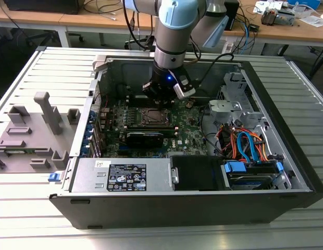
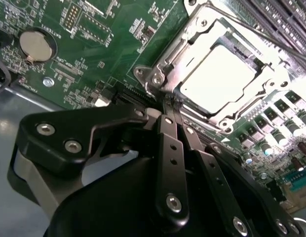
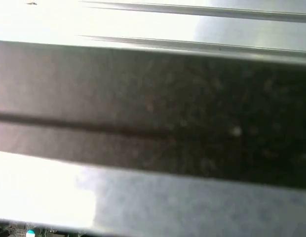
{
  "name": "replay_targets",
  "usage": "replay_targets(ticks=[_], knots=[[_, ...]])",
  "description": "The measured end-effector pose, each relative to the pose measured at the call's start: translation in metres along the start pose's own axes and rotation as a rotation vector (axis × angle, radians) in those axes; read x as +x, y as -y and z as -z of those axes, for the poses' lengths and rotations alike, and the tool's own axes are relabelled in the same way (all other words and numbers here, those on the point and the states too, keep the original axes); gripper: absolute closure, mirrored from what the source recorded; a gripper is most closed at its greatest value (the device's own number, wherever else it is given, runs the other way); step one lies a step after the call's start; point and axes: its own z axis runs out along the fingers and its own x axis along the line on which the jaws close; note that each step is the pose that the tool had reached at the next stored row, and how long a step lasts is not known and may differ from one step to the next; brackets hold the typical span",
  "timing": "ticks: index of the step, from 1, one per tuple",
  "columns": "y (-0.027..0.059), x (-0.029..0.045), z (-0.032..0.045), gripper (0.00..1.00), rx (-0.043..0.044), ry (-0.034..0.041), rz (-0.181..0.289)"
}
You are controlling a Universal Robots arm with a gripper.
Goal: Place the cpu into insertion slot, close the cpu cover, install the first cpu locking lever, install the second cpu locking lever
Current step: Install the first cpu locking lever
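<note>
In the exterior view the arm is reaching down into the open case (image 1: 286, 156), and the gripper (image 1: 160, 99) is hanging just above the slot (image 1: 154, 117) on the green board (image 1: 190, 133). A long black card (image 1: 145, 137) is lying beyond the slot, on the side away from the arm, well clear of the tip.

In the second wrist view the gripper (image 2: 172, 109) is showing its two black fingers (image 2: 169, 148) pressed together, closed on nothing that I can see. Just ahead of the tip the cpu (image 2: 217, 78) is sitting flat in the slot (image 2: 222, 123), with the silver cover (image 2: 190, 47) lying down around it as a frame. The tip is sitting at the frame's near corner, by a screw post (image 2: 157, 79); whether it is touching a lever there I cannot tell.

In the first wrist view a dark blurred band (image 3: 153, 108) is crossing between pale metal surfaces.

Risk, as I judge it: the closed tip is working very close to the frame, so a slightly off push could slip onto the cover or board parts, or skid off a thin lever
</note>
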Motion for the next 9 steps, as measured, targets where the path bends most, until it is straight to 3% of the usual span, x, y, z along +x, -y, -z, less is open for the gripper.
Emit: replay_targets(ticks=[7,9], knots=[[-0.0010,0.0016,0.0000,0.89,-0.0100,-0.0157,0.000],[-0.0010,0.0016,0.0000,0.89,-0.0103,-0.0159,0.000]])
